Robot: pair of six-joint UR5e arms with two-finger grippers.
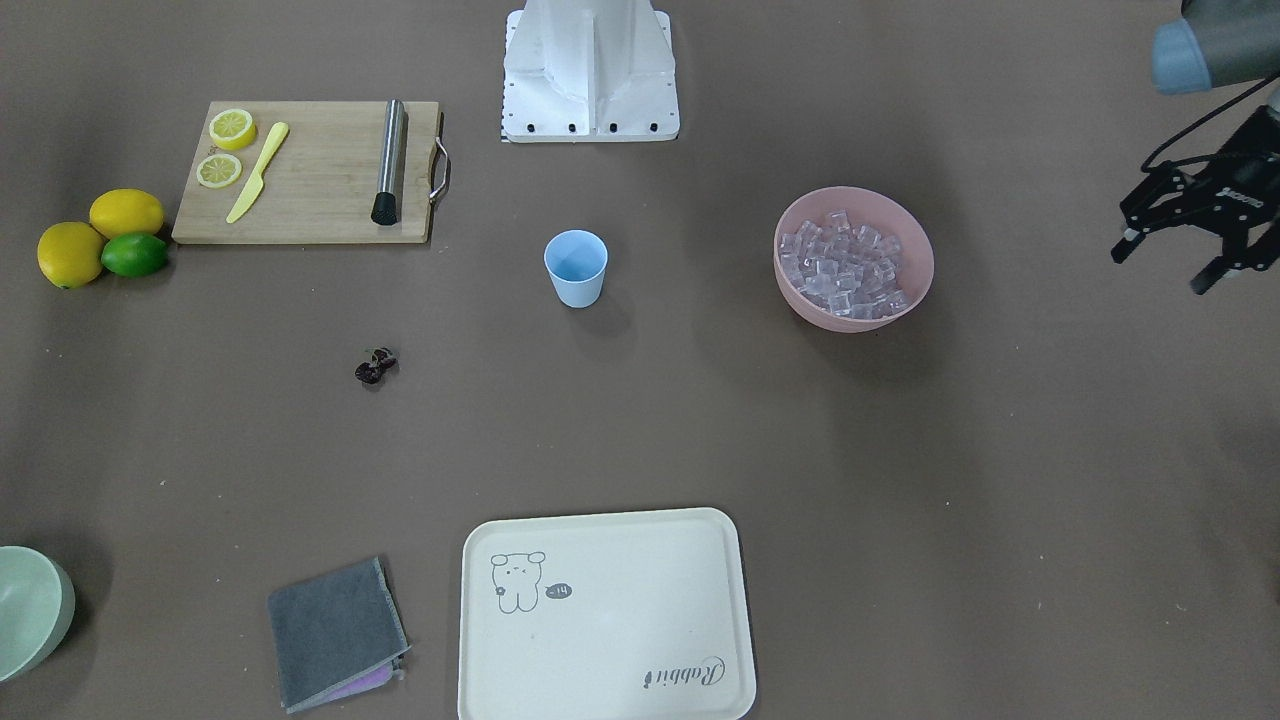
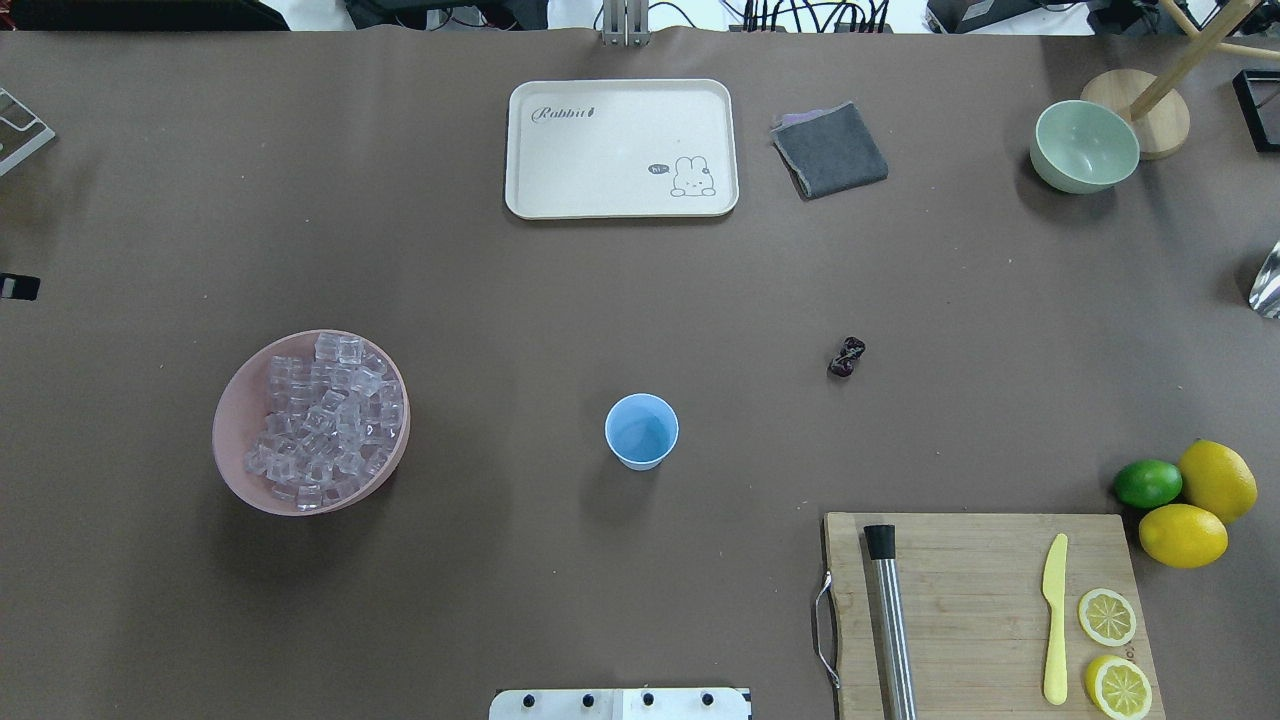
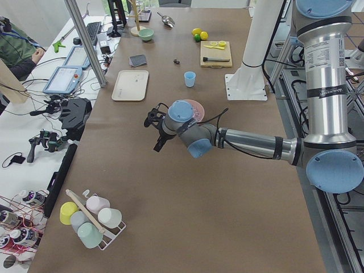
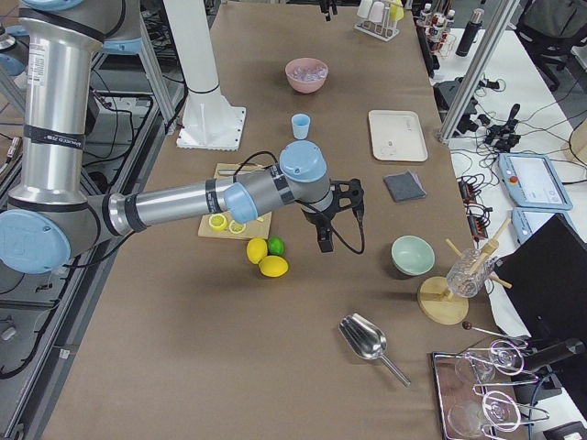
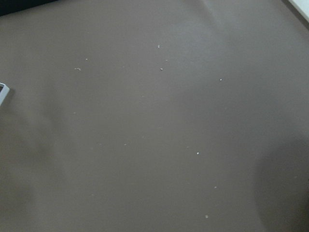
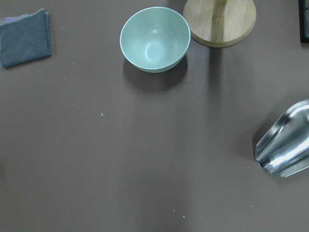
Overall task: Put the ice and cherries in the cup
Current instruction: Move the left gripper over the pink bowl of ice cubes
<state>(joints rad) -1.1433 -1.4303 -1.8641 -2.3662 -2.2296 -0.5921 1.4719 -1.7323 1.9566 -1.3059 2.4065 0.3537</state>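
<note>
The empty cup (image 2: 641, 431) stands upright mid-table, nearer the robot's edge, with the ice and the cherries well apart from it on either side.

The ice (image 2: 325, 420) fills a pink bowl (image 2: 232, 440) toward the table's left end. The cherries (image 2: 846, 357) lie on the bare table to the cup's right, a little further from the robot. A cutting board (image 2: 980, 570) at the robot's edge carries a muddler (image 2: 890, 620), a yellow knife (image 2: 1054, 620) and lemon halves (image 2: 1108, 617). A tray (image 2: 620, 148), a grey cloth (image 2: 830, 150) and a green bowl (image 2: 1084, 146) line the far edge. The left gripper (image 1: 1163, 268) hangs past the pink bowl with its fingers spread wide, holding nothing. The right gripper (image 4: 337, 229) hovers near the green bowl, wide open and empty.
</note>
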